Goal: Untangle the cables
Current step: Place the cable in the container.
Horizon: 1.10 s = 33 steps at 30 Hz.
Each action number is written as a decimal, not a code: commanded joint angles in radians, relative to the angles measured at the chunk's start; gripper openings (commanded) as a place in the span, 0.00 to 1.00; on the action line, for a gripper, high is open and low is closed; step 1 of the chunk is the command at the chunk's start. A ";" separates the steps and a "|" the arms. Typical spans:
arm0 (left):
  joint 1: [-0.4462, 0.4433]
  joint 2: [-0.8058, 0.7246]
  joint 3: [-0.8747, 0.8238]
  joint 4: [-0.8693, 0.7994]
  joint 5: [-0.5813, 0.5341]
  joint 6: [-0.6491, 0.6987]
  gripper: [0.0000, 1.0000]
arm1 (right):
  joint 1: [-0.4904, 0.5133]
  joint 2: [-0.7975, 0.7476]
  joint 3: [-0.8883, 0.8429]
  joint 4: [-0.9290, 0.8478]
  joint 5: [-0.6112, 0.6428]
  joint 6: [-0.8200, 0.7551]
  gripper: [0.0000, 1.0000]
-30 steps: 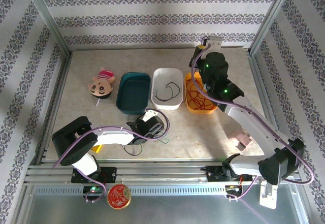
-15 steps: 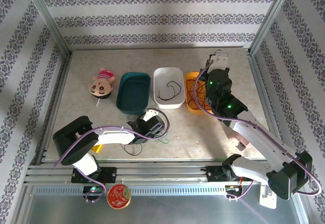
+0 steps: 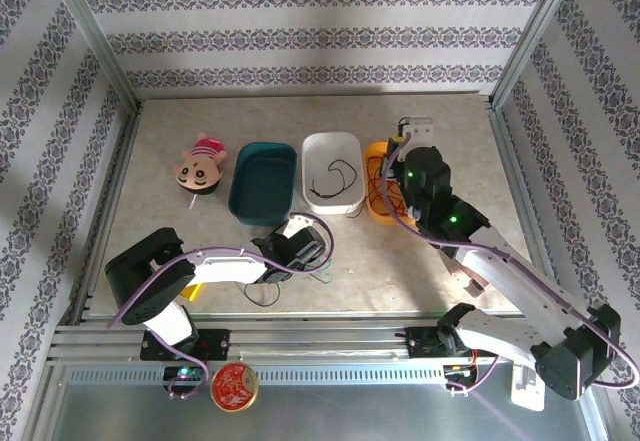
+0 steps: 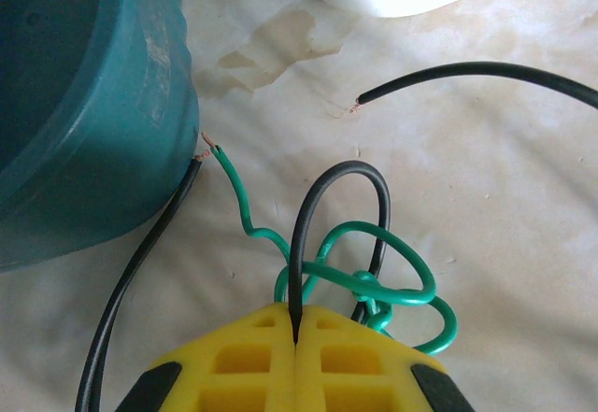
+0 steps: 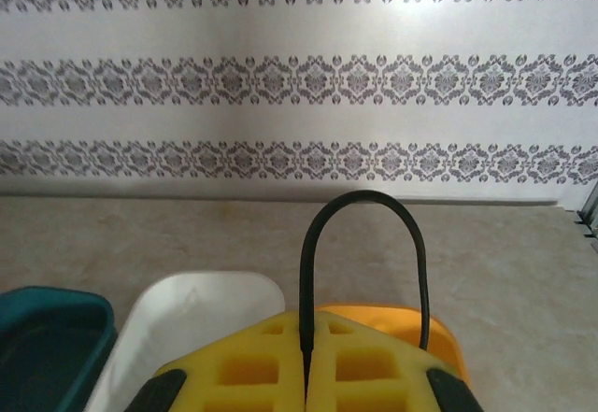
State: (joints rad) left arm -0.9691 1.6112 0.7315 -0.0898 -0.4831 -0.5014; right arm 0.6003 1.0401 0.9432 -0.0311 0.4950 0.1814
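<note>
My left gripper [image 4: 296, 326] is shut on a loop of black cable [image 4: 322, 197] low over the table beside the teal bin [image 4: 84, 104]. A green cable [image 4: 374, 286] is knotted round that loop. From above, the left gripper [image 3: 295, 258] sits just in front of the teal bin [image 3: 263, 181], with green cable [image 3: 321, 279] trailing beside it. My right gripper [image 5: 306, 323] is shut on another black cable [image 5: 360, 197], held up over the orange bin [image 5: 411, 323]. Seen from above, the right gripper [image 3: 405, 146] hangs above the orange bin [image 3: 378, 204], which holds red cables [image 3: 386, 186].
A white bin [image 3: 330, 151] with a black cable [image 3: 335, 176] in it stands between the teal and orange bins. A plush toy [image 3: 200, 166] lies at the left. A pink object [image 3: 471, 276] lies under the right arm, and a loose black cable end [image 4: 467, 68] lies near the white bin.
The right arm has drawn back toward the near side and a little left with its black cable, ending over the orange bin. The left arm has not moved.
</note>
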 commanded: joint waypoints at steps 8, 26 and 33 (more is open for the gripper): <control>-0.016 0.023 0.032 -0.026 -0.009 0.023 0.00 | -0.027 -0.050 0.181 -0.022 -0.075 0.053 0.00; -0.016 0.011 0.033 -0.034 -0.019 0.015 0.00 | -0.150 0.501 0.318 0.057 -0.522 0.143 0.00; -0.016 0.012 0.031 -0.034 -0.012 0.014 0.00 | -0.168 0.675 0.279 -0.070 -0.794 0.253 0.00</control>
State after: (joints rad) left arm -0.9691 1.6238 0.7448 -0.0902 -0.4831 -0.4976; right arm 0.4465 1.6695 1.2346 -0.0360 -0.1482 0.3649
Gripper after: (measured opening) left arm 0.046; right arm 0.061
